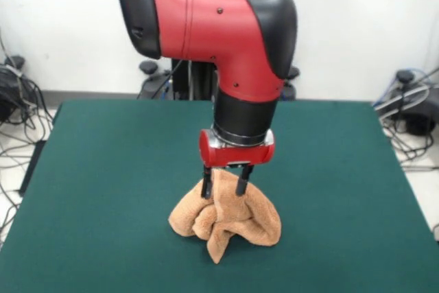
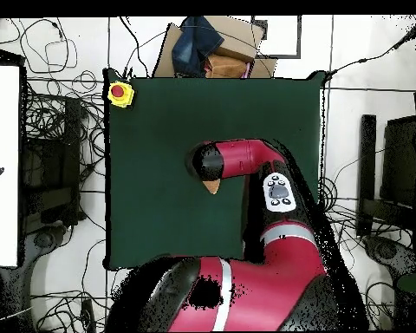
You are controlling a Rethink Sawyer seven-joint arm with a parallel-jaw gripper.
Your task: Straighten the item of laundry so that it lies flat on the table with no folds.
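Towel: a tan-orange terry towel (image 1: 226, 217) stands bunched in a peaked heap on the green bench (image 1: 103, 169), its lower folds spread on the felt and one corner drooping toward the bench's near edge in the front view.
Position: in the front view the heap sits near the middle of the bench's width, closer to the near edge than to the far edge; in the overhead view only a small tan tip (image 2: 211, 186) shows past the arm, near the bench's centre.
Fingers: the gripper (image 1: 225, 189) points straight down, and its two dark fingers (image 1: 206, 188) flank the raised top of the heap, one on each side, with cloth between them; they are wide open around the towel's peak.
Contact: the fingertips show whole in front of the top folds, while the towel's lower part rests on the bench.
Arm: the red and black arm (image 1: 226, 32) comes down from the far edge and ends in a red wrist block just above the cloth.
Surroundings: a yellow box with a red button (image 2: 120, 93) sits at one bench corner in the overhead view; cables (image 1: 14, 87) lie on the floor beside the bench.
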